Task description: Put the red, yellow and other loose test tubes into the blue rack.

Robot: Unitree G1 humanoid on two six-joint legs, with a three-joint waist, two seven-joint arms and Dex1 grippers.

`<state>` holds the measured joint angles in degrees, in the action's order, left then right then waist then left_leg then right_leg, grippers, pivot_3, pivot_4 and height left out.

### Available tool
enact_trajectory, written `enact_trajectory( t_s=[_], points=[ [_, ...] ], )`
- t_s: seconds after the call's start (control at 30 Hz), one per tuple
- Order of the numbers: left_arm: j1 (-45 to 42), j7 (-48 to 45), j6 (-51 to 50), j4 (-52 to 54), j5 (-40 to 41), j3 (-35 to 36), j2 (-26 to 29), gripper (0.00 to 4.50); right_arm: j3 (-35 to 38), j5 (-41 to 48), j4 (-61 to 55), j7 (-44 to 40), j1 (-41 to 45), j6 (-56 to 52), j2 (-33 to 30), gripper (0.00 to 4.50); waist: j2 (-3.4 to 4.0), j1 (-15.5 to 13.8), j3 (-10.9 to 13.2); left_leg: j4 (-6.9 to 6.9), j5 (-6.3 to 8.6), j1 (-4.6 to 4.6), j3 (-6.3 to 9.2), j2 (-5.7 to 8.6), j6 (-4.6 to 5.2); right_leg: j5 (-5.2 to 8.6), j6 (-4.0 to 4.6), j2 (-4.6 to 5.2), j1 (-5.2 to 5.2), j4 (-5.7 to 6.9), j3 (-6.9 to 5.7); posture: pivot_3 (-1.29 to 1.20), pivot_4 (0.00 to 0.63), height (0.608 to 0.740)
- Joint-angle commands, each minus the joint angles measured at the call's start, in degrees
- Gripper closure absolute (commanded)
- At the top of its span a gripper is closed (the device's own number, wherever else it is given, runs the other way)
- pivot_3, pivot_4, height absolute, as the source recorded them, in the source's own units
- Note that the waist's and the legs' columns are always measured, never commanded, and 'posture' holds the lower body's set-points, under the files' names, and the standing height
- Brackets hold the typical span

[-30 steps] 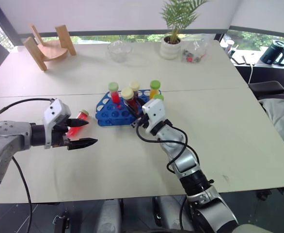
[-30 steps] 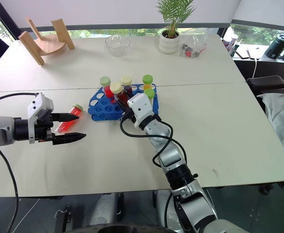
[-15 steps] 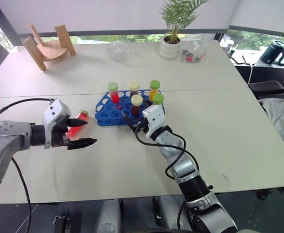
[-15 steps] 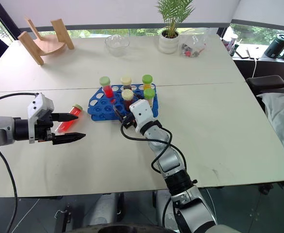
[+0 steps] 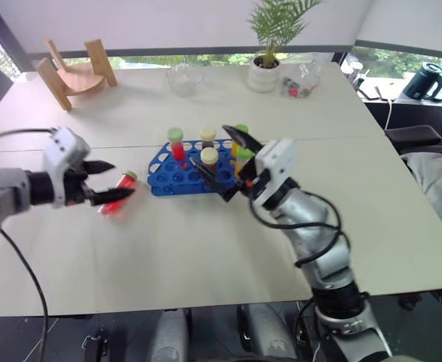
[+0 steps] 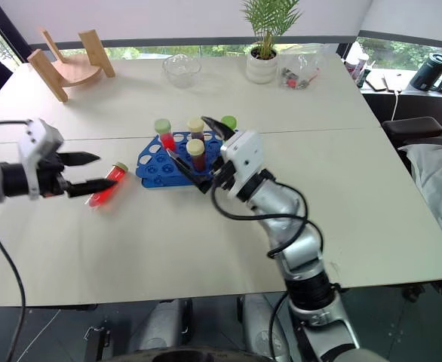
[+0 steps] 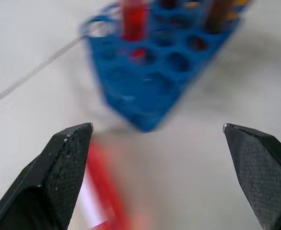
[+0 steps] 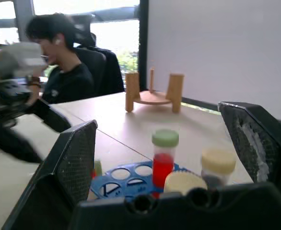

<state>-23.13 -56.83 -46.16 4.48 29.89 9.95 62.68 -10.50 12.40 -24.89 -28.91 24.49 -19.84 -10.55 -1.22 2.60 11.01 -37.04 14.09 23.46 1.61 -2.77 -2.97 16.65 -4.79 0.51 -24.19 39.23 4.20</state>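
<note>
No readable text, labels, brands or numbers anywhere: none on tubes, rack, table items or grippers.

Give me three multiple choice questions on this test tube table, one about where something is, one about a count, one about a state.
1. Where is the loose red tube?
A. on the table left of the rack
B. in the glass bowl
C. beside the plant

2. How many tubes stand in the rack?
A. two
B. five
C. eight

3. How is the right gripper?
A. shut on a tube
B. open, empty
C. shut, empty

Answers: 1 A, it lies by the left gripper, left of the rack. 2 B, five caps rise from the holes. 3 B, its fingers stand apart above the rack with nothing between them.
</note>
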Motion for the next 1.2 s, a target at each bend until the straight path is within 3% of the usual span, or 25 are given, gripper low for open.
enact_trajectory(
  t_s=[0.03, 0.23, 0.3, 0.4, 0.67, 0.9, 1.0, 1.17, 1.2],
  points=[
    [-11.09, -0.91, -4.35, -6.75, -5.95, -7.43, 4.36, 0.00, 4.88, 12.91, -6.44, -5.89, 5.25, -11.95, -4.69, 0.03, 0.01, -0.18, 0.01, 0.00, 0.00, 0.00, 0.01, 0.01, 0.00, 0.00, 0.01, 0.00, 0.03, 0.00, -0.01, 0.00, 0.150, 0.740],
    [-34.09, -17.46, -6.37, -21.86, -20.67, -32.71, 2.97, 0.00, 6.22, 29.67, -8.21, -19.33, 11.86, -27.92, -18.34, 0.03, 0.01, -0.51, 0.02, 0.00, 0.01, 0.01, 0.02, 0.08, 0.02, 0.02, -0.01, 0.03, 0.14, -0.08, -0.08, 0.00, 0.150, 0.740],
    [-41.21, -21.59, -7.96, -30.97, -25.07, -39.45, -1.61, 0.00, 5.11, 31.50, -9.16, -23.20, 12.58, -29.11, -22.13, 0.03, 0.01, -0.40, 0.02, 0.04, 0.03, 0.04, 0.03, 0.07, 0.06, 0.03, 0.00, 0.01, 0.09, -0.10, -0.08, 0.00, 0.150, 0.740],
    [-49.50, -27.25, -8.45, -45.56, -30.34, -46.06, -8.70, 0.00, 4.52, 33.78, -10.79, -23.73, 13.14, -29.69, -23.00, 0.03, -0.04, -0.17, 0.05, 0.02, 0.06, 0.10, 0.10, 0.06, 0.12, 0.04, 0.00, -0.03, 0.04, -0.10, -0.14, 0.00, 0.150, 0.740],
    [-57.37, -27.02, 4.45, -70.64, -42.78, -50.60, -20.33, 0.00, 4.14, 32.38, -14.18, -15.63, 9.67, -28.52, -20.26, 0.03, -0.05, 0.74, 0.06, -0.03, 0.15, 0.44, 0.11, 0.05, 0.29, 0.05, 0.00, -0.02, -0.31, -0.08, -0.11, 0.00, 0.150, 0.740],
    [-57.17, -26.72, 6.19, -78.38, -46.66, -48.30, -25.20, 0.00, 4.41, 31.09, -15.98, -8.51, 6.78, -28.05, -18.06, 0.03, -0.08, -0.07, 0.06, -0.19, 0.15, 0.63, 0.15, 0.07, 0.29, 0.04, -0.03, 0.03, -0.37, -0.07, -0.17, 0.00, 0.150, 0.740],
    [-55.85, -24.89, 7.00, -79.34, -47.66, -46.90, -25.81, 0.77, 4.34, 30.60, -16.22, -6.58, 6.48, -27.63, -17.45, 0.00, -0.08, -0.14, 0.06, -0.20, 0.15, 0.68, 0.19, 0.07, 0.28, 0.04, -0.03, 0.03, -0.37, -0.08, -0.21, 0.00, 0.150, 0.740],
    [-53.67, -23.50, 7.55, -79.74, -48.51, -44.53, -26.59, 3.34, 4.50, 30.42, -15.73, -5.72, 6.28, -26.97, -17.98, 0.00, -0.07, -0.13, 0.05, -0.21, 0.15, 0.67, 0.22, 0.07, 0.28, 0.04, -0.04, 0.04, -0.37, -0.06, -0.23, 0.00, 0.150, 0.740],
    [-53.27, -23.29, 7.63, -79.66, -48.65, -44.06, -26.85, 3.64, 4.43, 30.20, -15.45, -5.94, 6.20, -26.70, -18.30, 0.00, -0.05, -0.13, 0.04, -0.21, 0.15, 0.65, 0.22, 0.07, 0.28, 0.04, -0.04, 0.04, -0.37, -0.04, -0.23, 0.00, 0.150, 0.740]
  ],
)
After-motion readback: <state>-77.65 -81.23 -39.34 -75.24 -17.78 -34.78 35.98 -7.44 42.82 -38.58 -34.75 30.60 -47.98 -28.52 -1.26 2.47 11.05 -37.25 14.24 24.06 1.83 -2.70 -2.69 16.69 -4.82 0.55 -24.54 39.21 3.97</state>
